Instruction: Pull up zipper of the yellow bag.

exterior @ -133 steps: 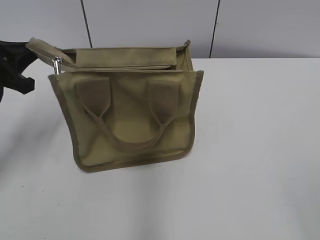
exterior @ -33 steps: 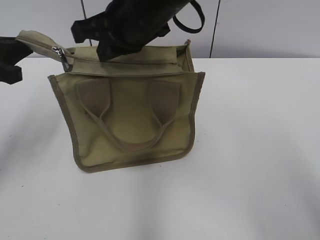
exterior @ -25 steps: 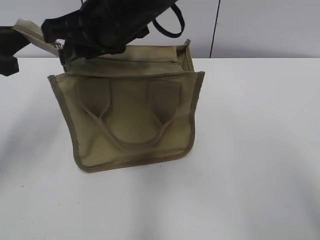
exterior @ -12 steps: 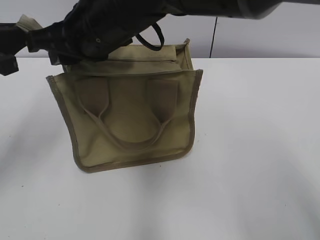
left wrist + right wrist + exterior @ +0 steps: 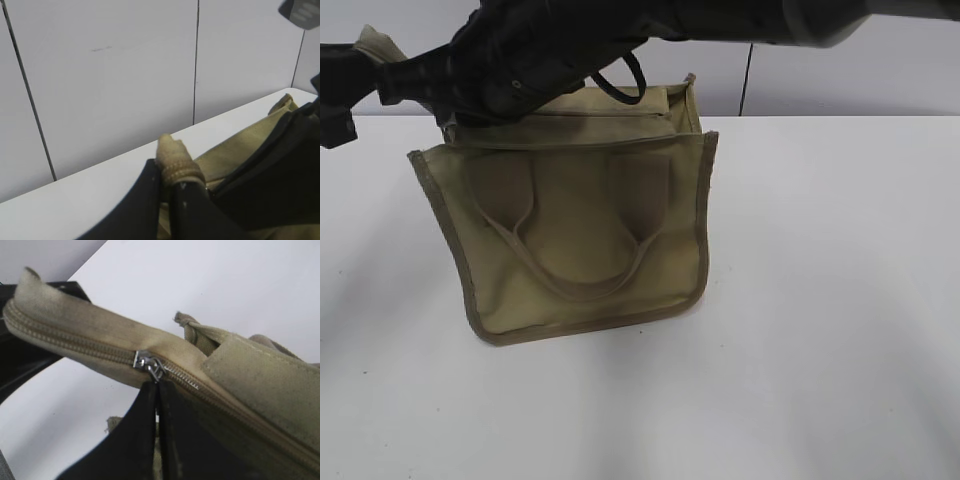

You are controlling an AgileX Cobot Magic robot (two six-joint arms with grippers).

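Note:
The yellow bag [image 5: 580, 240] stands upright on the white table, its handles hanging down the front face. My left gripper [image 5: 167, 172] is shut on the khaki fabric end tab [image 5: 172, 155] of the zip band, at the far left of the exterior view [image 5: 355, 70]. My right arm reaches across the bag's top from the upper right. My right gripper [image 5: 157, 385] is shut on the small silver pull [image 5: 149, 365] of the zipper [image 5: 75, 346]. In the exterior view the right gripper [image 5: 435, 100] hides the pull.
The white table [image 5: 820, 300] stretches to the right of and in front of the bag. Grey wall panels [image 5: 840, 70] stand close behind it. A black cable loop [image 5: 635, 80] hangs from the right arm over the bag's top.
My right arm has come down and leftward over the bag's top and shut on the zip pull. The bag's top left corner has shifted slightly left.

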